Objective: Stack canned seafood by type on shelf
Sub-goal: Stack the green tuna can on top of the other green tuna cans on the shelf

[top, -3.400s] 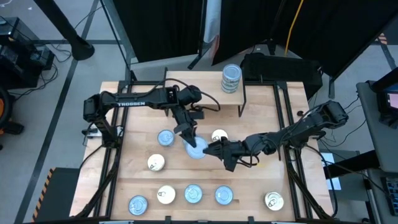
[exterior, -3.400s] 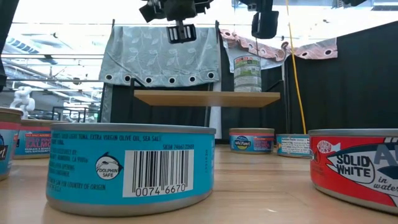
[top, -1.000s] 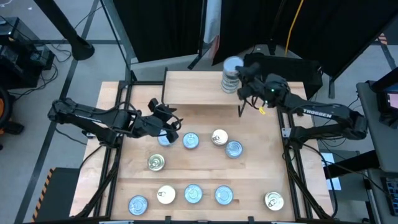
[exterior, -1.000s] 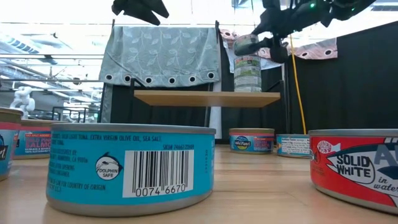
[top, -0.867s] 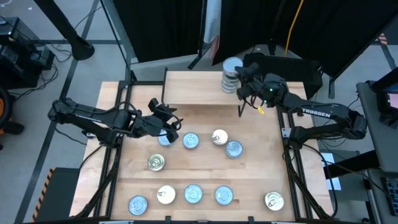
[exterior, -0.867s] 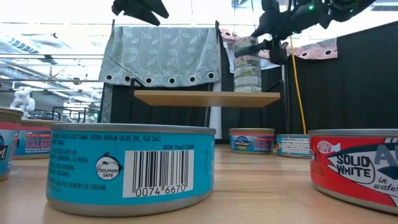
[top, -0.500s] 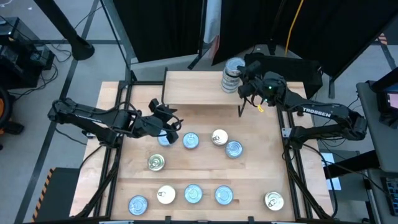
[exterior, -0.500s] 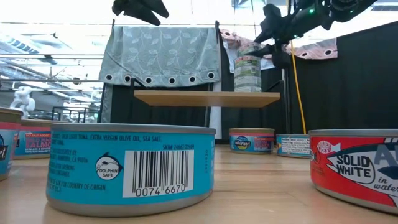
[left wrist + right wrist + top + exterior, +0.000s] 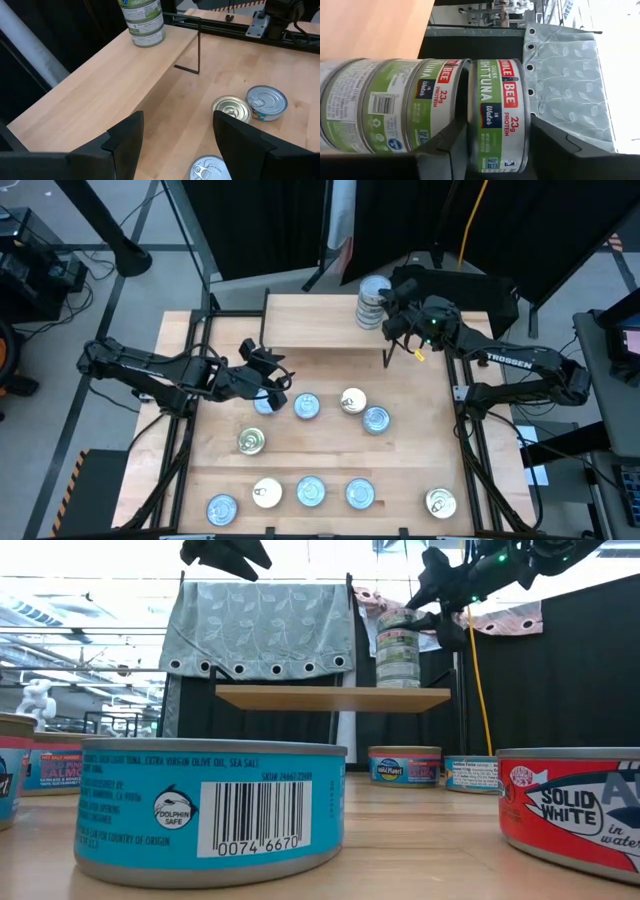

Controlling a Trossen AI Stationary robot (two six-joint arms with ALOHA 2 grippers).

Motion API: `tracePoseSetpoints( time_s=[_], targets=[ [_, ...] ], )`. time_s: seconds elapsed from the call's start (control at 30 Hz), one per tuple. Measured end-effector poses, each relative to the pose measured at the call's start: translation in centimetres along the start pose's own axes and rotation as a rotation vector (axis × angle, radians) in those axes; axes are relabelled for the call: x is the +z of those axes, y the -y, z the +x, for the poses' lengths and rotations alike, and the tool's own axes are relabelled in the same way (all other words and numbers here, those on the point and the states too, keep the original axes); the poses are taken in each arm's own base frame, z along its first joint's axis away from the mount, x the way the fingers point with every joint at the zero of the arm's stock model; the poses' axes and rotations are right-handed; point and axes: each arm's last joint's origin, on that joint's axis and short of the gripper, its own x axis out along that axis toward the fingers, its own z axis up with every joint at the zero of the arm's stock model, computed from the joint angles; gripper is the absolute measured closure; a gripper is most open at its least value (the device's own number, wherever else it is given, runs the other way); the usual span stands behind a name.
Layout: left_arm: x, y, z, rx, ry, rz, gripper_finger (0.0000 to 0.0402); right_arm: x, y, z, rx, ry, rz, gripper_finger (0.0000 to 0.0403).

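On my feed the shelf [image 9: 310, 325] top is pale wood, like the surface [image 9: 400, 465] below it. The stacked tins [image 9: 445, 112] on the shelf wear green-and-white labels with blue and red patches. Nearest the low camera I see a turquoise tin [image 9: 210, 808] with a black barcode, and beside it a red tin [image 9: 570, 808] lettered in white. Behind hangs a grey-green curtain [image 9: 265, 625] with a leaf pattern. Both arms [image 9: 160, 370] are black.

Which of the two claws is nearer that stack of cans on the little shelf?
Right gripper: at the top of the stack. Left gripper hovers over the table's loose cans.
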Motion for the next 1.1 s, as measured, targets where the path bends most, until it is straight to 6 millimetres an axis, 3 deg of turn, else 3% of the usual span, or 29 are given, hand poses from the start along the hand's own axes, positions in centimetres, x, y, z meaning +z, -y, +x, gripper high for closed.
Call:
tracePoseSetpoints(
  time_s=[0.37, 0.7, 1.1],
  targets=[
    [0.0, 0.0, 0.0, 0.0, -0.001, 0.002, 0.0164, 0.0, 0.2, -0.1, -0.006, 0.023, 0.075, 0.0209],
    [0.0, 0.0, 0.0, 0.001, -0.002, 0.001, 0.0164, -0.3, 3.0, -0.4, 0.062, 0.016, 0.217, 0.0209],
    [0.0, 0.1, 0.0, -0.028, -0.009, -0.004, 0.0164, -0.4, 4.0, -0.9, 0.166, -0.021, 0.36, 0.0209]
  ],
)
